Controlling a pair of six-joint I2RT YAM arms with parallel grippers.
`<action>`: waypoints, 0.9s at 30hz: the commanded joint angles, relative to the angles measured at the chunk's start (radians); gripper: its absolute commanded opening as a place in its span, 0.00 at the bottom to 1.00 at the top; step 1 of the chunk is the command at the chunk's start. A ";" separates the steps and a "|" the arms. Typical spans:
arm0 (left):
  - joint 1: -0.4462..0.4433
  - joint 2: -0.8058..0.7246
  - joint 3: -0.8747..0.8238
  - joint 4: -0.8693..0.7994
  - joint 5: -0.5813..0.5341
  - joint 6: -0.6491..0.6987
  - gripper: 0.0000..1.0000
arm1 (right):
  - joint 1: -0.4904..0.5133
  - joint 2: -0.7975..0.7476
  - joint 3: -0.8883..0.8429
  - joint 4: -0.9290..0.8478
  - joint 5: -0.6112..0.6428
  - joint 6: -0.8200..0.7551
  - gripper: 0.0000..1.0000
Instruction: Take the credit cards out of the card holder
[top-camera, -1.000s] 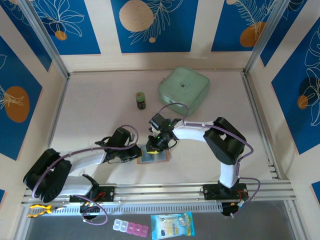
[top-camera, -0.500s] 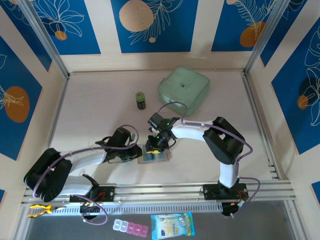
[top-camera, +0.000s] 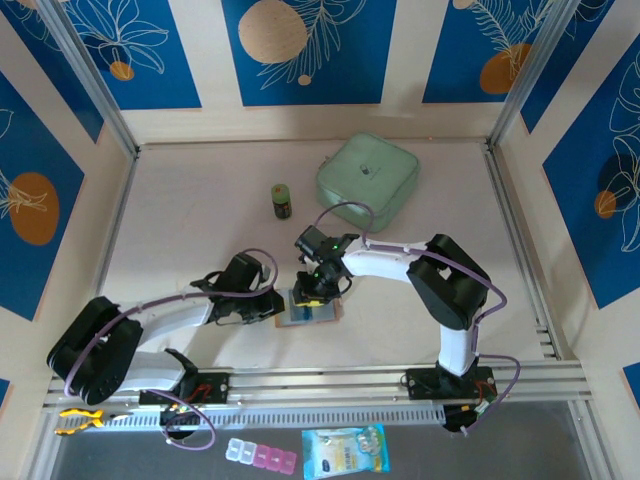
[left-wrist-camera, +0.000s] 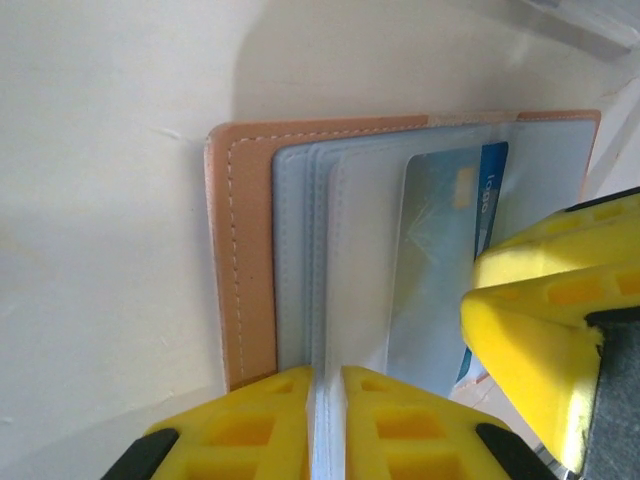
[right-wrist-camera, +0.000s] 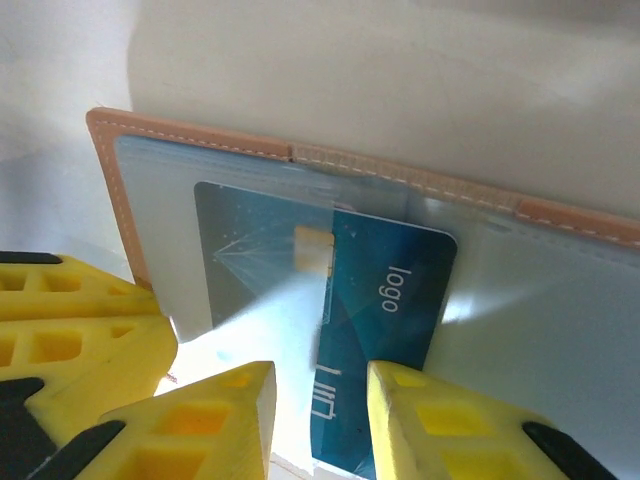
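The pinkish-tan card holder (top-camera: 312, 314) lies open on the table between the two arms. My left gripper (left-wrist-camera: 328, 420) is shut on the edge of one grey see-through pocket (left-wrist-camera: 300, 260), next to the leather border (left-wrist-camera: 250, 250). One dark blue credit card (right-wrist-camera: 390, 300) with a gold chip sticks halfway out of a pocket. My right gripper (right-wrist-camera: 318, 420) hovers over that card's near end, jaws open, one finger on each side of it. The same card (left-wrist-camera: 445, 260) shows in the left wrist view, under the right gripper's yellow finger (left-wrist-camera: 540, 320). Any other cards are hidden.
A big mint-green zip case (top-camera: 368, 180) and a small dark green jar (top-camera: 283, 201) stand at the back. Beyond the front rail lie a pill box (top-camera: 262, 454) and a blue-printed sachet (top-camera: 345, 450). Panelled walls close in the table.
My right gripper's jaws have opened wider and it has shifted slightly left over the card holder. The left arm and the holder have hardly moved.
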 joint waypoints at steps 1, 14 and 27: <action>0.009 -0.022 0.043 -0.064 -0.002 0.029 0.14 | 0.006 -0.054 -0.018 -0.019 0.020 -0.012 0.32; -0.012 0.011 0.080 -0.016 0.053 0.012 0.07 | -0.019 -0.113 -0.076 0.016 0.007 0.011 0.32; -0.043 0.076 0.075 0.003 0.028 0.011 0.00 | -0.034 -0.113 -0.106 0.040 -0.014 0.026 0.32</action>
